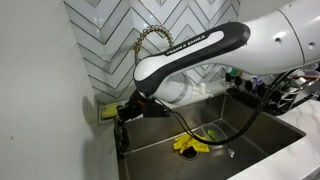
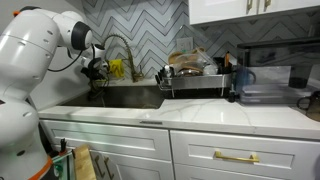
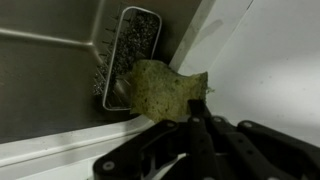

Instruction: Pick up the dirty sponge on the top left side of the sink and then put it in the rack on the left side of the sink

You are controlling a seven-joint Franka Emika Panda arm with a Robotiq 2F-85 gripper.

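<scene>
In the wrist view my gripper (image 3: 185,112) is shut on the dirty sponge (image 3: 160,88), an olive-brown pad held at its edge. The sponge hangs just beside and partly over the rack (image 3: 132,55), a narrow steel-grey holder fixed to the wall of the sink (image 3: 50,80). In an exterior view the gripper (image 1: 122,112) sits at the sink's far left corner, by the counter edge, with a bit of yellow-green sponge (image 1: 105,111) showing. In an exterior view the gripper (image 2: 97,72) is near the brass faucet (image 2: 120,45).
A bright yellow glove (image 1: 195,142) lies on the basin floor. A steel dish rack (image 2: 195,75) with dishes stands beside the sink. The white wall (image 3: 270,60) and counter edge are close to the gripper. A tiled backsplash rises behind the sink.
</scene>
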